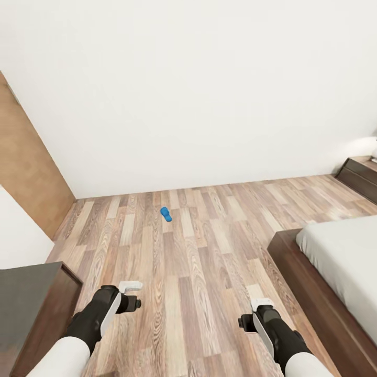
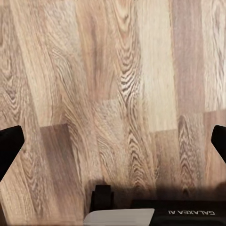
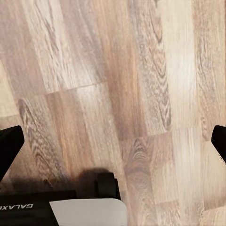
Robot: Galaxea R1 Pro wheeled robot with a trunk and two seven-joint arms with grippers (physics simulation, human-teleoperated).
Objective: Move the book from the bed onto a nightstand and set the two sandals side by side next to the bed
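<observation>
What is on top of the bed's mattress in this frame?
The visible corner of the bed shows bare light-grey mattress with nothing lying on it. Most of the mattress runs past the picture's right edge, so whether the book lies there cannot be told.

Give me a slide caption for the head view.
One blue sandal lies on the wood floor near the wall, bed at right.

White wall (image 1: 209, 78) ahead. Brown wooden panel (image 1: 26, 162) at far left. Dark-wood cabinet (image 1: 31, 309) with grey top at near left. White rounded object (image 1: 374, 149), cut off, at right edge.
</observation>
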